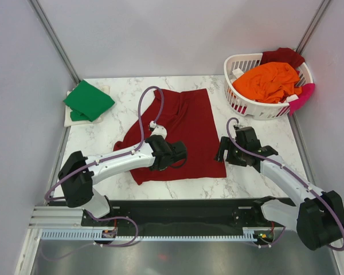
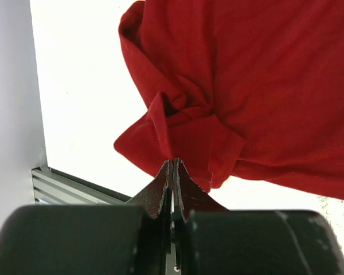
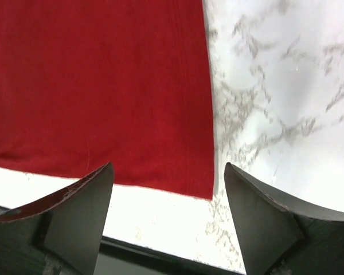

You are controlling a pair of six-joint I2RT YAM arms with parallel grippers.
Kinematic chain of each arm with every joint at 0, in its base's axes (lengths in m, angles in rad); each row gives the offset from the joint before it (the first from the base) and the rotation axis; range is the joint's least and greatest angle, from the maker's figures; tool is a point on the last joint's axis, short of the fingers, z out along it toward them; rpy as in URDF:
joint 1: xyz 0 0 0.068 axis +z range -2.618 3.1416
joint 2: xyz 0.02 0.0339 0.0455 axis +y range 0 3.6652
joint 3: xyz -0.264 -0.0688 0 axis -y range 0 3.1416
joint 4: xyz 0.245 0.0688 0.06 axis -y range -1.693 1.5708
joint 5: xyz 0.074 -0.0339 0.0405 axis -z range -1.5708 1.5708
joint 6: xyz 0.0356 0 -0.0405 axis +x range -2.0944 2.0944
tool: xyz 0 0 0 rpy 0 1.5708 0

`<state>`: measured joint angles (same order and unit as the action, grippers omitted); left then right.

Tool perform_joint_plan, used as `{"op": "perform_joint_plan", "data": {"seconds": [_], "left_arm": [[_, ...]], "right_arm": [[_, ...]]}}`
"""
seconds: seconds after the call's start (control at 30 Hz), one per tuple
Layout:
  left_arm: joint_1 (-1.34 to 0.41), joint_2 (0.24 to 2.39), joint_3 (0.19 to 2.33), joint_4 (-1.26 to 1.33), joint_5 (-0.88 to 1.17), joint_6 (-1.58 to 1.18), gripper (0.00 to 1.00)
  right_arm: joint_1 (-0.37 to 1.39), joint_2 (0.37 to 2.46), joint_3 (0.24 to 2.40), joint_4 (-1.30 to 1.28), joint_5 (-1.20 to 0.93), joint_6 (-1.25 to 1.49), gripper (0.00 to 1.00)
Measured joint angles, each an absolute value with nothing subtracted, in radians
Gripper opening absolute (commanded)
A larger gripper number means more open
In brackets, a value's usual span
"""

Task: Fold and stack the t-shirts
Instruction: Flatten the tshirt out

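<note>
Near left of the dark red t-shirt [image 1: 190,120], the left gripper [image 2: 173,162] hovers shut and empty above a bunched fold of its cloth. At its near right corner the right gripper [image 3: 168,167] hovers, jaws apart, holding nothing. The shirt lies spread on the surface [image 1: 103,140]. Pulling one-sided (the pinch looks shallow) could slip the fold free or drag the shirt into a crumple. Beyond its far left sits the green t-shirt [image 1: 89,101]; far right, the basket [image 1: 245,105].
</note>
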<state>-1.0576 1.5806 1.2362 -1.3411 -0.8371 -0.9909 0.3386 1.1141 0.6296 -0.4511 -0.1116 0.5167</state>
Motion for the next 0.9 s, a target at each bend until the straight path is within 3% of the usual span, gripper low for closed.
{"op": "perform_joint_plan", "data": {"seconds": [0.3, 0.67, 0.83, 0.9], "left_arm": [[-1.056, 1.512, 1.15, -1.341, -0.82, -1.0, 0.02], [-1.056, 1.411, 1.087, -1.341, -0.796, -1.002, 0.02], [-1.056, 1.386, 1.077, -1.341, -0.783, -1.002, 0.02], [-1.055, 1.383, 1.076, -1.341, -0.783, -1.002, 0.02]], "right_arm": [[0.432, 0.965, 0.498, -0.559, -0.106, 0.678, 0.8], [0.433, 1.069, 0.472, -0.505, -0.062, 0.725, 0.7], [0.433, 1.105, 0.472, -0.439, -0.066, 0.728, 0.5], [0.433, 1.118, 0.469, -0.42, -0.067, 0.722, 0.33]]}}
